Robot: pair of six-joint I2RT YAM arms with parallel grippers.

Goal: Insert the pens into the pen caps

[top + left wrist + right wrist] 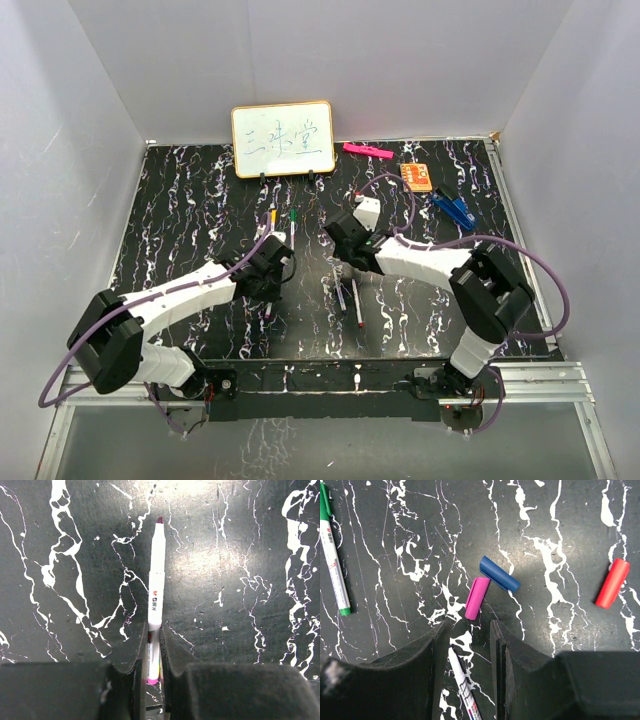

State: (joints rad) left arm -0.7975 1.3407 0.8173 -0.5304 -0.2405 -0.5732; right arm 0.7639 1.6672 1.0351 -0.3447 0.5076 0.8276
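My left gripper (154,630) is shut on a white pen (156,580). The pen's dark red tip points away and its pink end sits between the fingers, just above the black marbled table. My right gripper (470,627) is open and empty. It hovers just short of a purple cap (477,598) that touches a blue cap (499,573). A red cap (612,583) lies to the right. Another white pen (462,680) lies under the right fingers. A pen with a green cap (332,560) lies at the left. In the top view the left gripper (283,268) and right gripper (338,255) are mid-table.
A small whiteboard (283,140) stands at the back. A pink marker (367,150), an orange card (416,177) and a blue object (455,207) lie at the back right. Two pens (350,298) lie between the arms; two capped pens (282,220) lie ahead of the left gripper.
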